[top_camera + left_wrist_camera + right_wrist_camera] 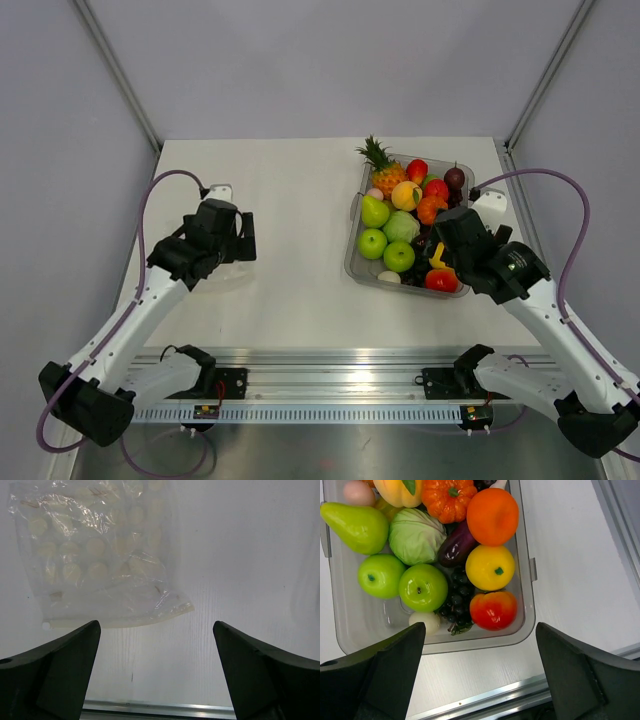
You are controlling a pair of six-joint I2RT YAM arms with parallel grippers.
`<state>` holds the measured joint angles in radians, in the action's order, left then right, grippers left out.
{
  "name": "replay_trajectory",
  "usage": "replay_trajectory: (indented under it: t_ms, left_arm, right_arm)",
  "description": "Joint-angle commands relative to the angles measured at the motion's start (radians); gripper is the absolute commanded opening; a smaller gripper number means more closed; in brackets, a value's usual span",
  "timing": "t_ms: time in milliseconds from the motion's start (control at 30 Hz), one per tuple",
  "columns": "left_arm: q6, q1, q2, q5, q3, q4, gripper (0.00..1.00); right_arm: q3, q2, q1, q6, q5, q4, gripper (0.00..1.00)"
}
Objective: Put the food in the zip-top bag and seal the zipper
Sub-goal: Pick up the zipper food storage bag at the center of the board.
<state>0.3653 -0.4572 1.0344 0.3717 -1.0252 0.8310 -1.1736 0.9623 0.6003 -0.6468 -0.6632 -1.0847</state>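
The clear zip-top bag lies flat and crinkled on the white table; its zipper strip runs along the near edge. In the top view the left arm hides most of it. My left gripper is open and empty just short of the zipper edge. The food fills a clear tray: two green apples, cabbage, a pear, an orange, a lemon, a red tomato, dark grapes and a pineapple. My right gripper is open and empty above the tray's near edge.
A metal rail runs along the table's near edge. Grey walls and slanted frame posts close in the back and sides. White table lies between bag and tray.
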Motion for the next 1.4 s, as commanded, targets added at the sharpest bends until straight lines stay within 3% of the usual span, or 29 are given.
replay_trajectory:
  t_ms: [0,267,467,567,633,700,733,800,867,967,1267,1300,1333,1367]
  left_arm:
    - [0.029,-0.003,0.039,0.026,-0.021,0.0,0.99]
    - [0.076,-0.001,0.314,0.171,-0.048,0.0,0.99]
    - [0.084,0.0,0.446,0.182,-0.111,-0.023,0.99]
    - [0.109,0.005,0.522,0.214,-0.148,-0.001,0.94]
    - [0.126,0.009,0.553,0.228,-0.156,-0.003,0.86]
    - [0.133,0.009,0.585,0.225,-0.168,-0.021,0.72]
    - [0.138,0.009,0.596,0.222,-0.173,-0.027,0.59]
    - [0.139,0.009,0.642,0.21,-0.205,-0.032,0.46]
    - [0.149,0.009,0.674,0.2,-0.236,-0.017,0.23]
    - [0.159,0.009,0.708,0.11,-0.291,-0.015,0.0]
    - [0.212,0.028,0.825,-0.158,-0.6,0.011,0.01]
    - [0.196,0.029,0.84,-0.168,-0.639,0.023,0.15]
    - [0.183,0.031,0.858,-0.172,-0.673,0.058,0.56]
    - [0.167,0.031,0.877,-0.171,-0.726,0.074,0.67]
  right_arm:
    - [0.022,-0.013,0.006,0.012,0.005,0.058,0.99]
    - [0.031,-0.011,0.006,0.019,0.042,0.071,1.0]
    - [0.038,-0.04,0.006,0.012,0.086,0.072,0.99]
    - [0.061,-0.062,0.004,0.01,0.106,0.092,1.0]
    - [0.066,-0.071,0.006,0.006,0.117,0.098,0.99]
    - [0.065,-0.073,0.006,0.006,0.123,0.1,0.99]
    - [0.063,-0.073,0.006,0.007,0.123,0.1,0.99]
    - [0.055,-0.069,0.006,0.007,0.125,0.095,0.99]
    - [0.048,-0.073,0.006,0.006,0.117,0.083,1.0]
    - [0.048,-0.091,0.006,-0.002,0.111,0.071,1.0]
    - [0.066,-0.122,0.006,-0.019,0.129,0.057,1.0]
    - [0.069,-0.123,0.006,-0.02,0.138,0.057,0.99]
    - [0.069,-0.123,0.006,-0.02,0.143,0.055,1.0]
    - [0.071,-0.123,0.006,-0.022,0.149,0.055,1.0]
